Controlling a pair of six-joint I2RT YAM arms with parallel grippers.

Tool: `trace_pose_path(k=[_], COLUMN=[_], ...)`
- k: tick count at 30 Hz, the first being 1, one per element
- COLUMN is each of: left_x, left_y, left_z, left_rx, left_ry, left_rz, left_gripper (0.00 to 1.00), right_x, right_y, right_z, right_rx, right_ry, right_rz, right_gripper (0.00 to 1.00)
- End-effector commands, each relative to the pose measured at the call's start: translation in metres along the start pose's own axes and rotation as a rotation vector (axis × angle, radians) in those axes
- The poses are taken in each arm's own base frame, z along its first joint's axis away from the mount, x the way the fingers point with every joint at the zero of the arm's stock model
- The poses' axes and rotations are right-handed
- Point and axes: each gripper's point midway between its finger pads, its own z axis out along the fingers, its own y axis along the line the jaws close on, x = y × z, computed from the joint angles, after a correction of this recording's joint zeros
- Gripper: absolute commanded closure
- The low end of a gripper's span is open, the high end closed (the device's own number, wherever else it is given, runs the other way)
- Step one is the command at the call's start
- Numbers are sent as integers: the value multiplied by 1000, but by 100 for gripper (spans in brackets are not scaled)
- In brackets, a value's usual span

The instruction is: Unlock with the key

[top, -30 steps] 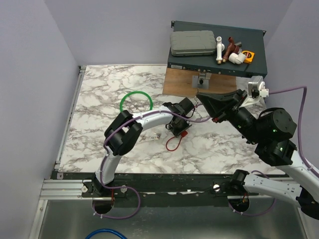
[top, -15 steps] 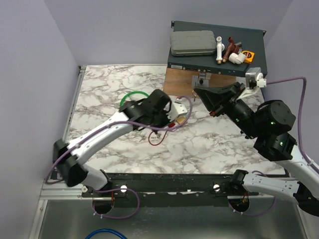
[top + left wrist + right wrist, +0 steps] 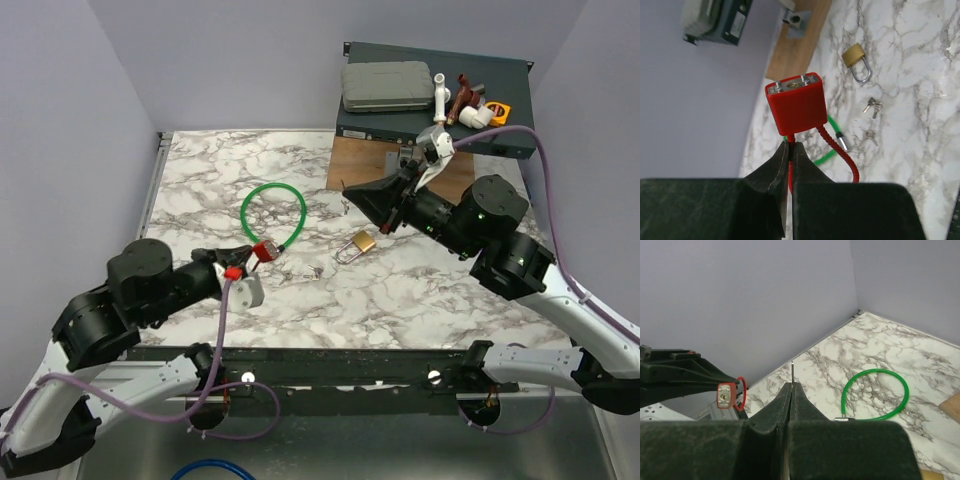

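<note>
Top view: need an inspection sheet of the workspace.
Surface: marble table, wood board at back.
Job's things: red lock held by its cable in left tool; thin metal tip, likely the key, in right tool.
Clutter: brass padlock, loose keys, green loop on table; case with fittings behind.
Tools: both shut.
Cables: purple leads on arms; blue one at near edge.
Surroundings: lilac walls.

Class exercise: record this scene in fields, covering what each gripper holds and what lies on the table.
left gripper: shut on the cable of the red lock, its keyhole face toward the right gripper
right gripper: shut on what looks like the key, thin metal tip showing
on table: brass padlock, green cable loop, loose keys
task state: key not yet in lock
</note>
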Motion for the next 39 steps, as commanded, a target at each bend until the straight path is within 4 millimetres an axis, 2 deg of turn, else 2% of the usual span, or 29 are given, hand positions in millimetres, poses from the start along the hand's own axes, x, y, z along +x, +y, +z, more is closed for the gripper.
trace_pose_path(k=[1,7,11,14,16,19,23,27,32,35,39], left_x=[-22,-32,-32,-30,-29,-20,-22,-26,-24,-33,-58], left_y=[5,9,4,-2,-2,-12,-12,-10,-11,-8,-8], left_z=[-14,-29,-33,-31,-29,-24,-18,-14,-13,-15,-30], left_rx=[3,-26,-30,-56,-89,-43,-40,-15,-10,-69,-143], left_ry=[-126,-184,-209,-241,-257,-241,-250,-247,-242,-292,-421], left_rz=[273,425,586,704,717,709,664,612,693,742,850], left_gripper=[100,100,100,100,100,100,100,100,100,100,100], right_x=[6,35,51,66,75,87,105,123,126,126,133], right_y=[18,46,71,81,83,86,82,72,67,60,46], right_z=[1,6,-7,-18,-24,-30,-36,-33,-32,-33,-36], right_rx=[-101,-285,-469,-554,-581,-602,-591,-526,-501,-471,-410], right_ry=[71,218,327,421,482,553,646,717,725,707,639], right_rz=[5,-21,-46,-41,-27,6,45,53,-3,-39,-82], right_gripper=[99,99,99,99,99,99,99,99,99,99,99])
